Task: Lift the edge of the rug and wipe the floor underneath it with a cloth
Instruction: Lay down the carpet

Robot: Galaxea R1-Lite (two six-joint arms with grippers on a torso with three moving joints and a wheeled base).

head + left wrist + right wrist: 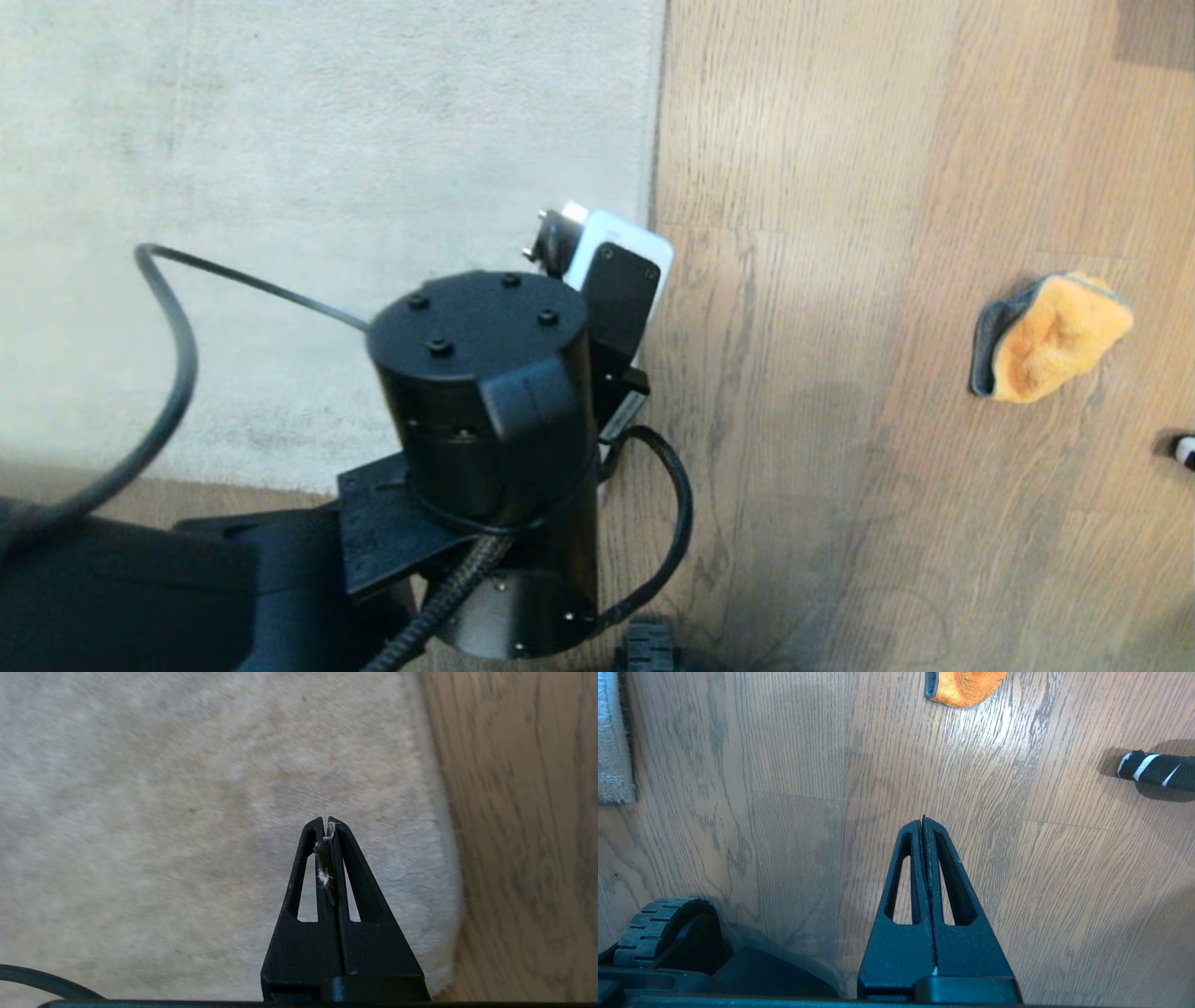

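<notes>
I had the left pincer (325, 823) poised over the rug, its two black fingers pressed together with nothing between them but a few wisps of pale fluff caught in the seam. From the left wrist camera the rug edge (451, 858) ran just beside the fingertips, curving round into a rounded corner, and the floor (528, 835) began right past that rim. The pincer sat above the pile, inside the edge — I could not tell whether the tips touched the rug. The rug lay flat where I could see it.

In the head view the left arm's black wrist housing (485, 392) blocked most of the pincer itself; it hung over the rug's corner, right where the rug edge (656, 140) met the planks.

The cloth (1055, 336) lay on the floor well apart from the rug edge, a crumpled orange lump with grey trim, out on the bare boards on the far side from the rug.

The right pincer (923, 820) was likewise closed and empty, above bare floor (784, 765) on the near side of the cloth (964, 688) — nearer the cloth than the rug edge. A black strap with white stripes (1155, 770) lay beyond the cloth from the rug.
</notes>
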